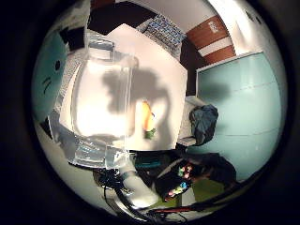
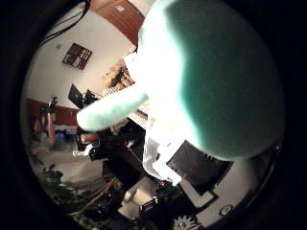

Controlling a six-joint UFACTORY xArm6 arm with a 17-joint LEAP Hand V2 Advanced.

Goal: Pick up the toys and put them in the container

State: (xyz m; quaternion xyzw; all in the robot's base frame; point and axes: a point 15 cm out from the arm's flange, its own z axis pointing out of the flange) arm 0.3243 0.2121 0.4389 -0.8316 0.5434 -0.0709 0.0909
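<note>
The teal plush toy sits directly against the palm and fills most of the thumb-side view. It has a rounded body and one slim limb that sticks out sideways from the body. In the little-finger-side view, part of the same toy shows at the edge, with dark stitched marks on its surface. It is off the table and close to the palm, which suggests the hand is carrying it. No fingers of the hand are identifiable in either view, so whether it is open or closed on the toy cannot be told.

Below the palm, a clear plastic container stands on a white table. The container looks empty, and its lid is off. Just beside the container, on the table, lies a carrot toy with an orange body and a green end. It is outside the container, not touching its wall. A dark shadow falls across the table and the container.

Beyond the table edge, a dark bag lies on a low surface beside a pale teal panel. A patterned cushion lies past the far corner of the table.
</note>
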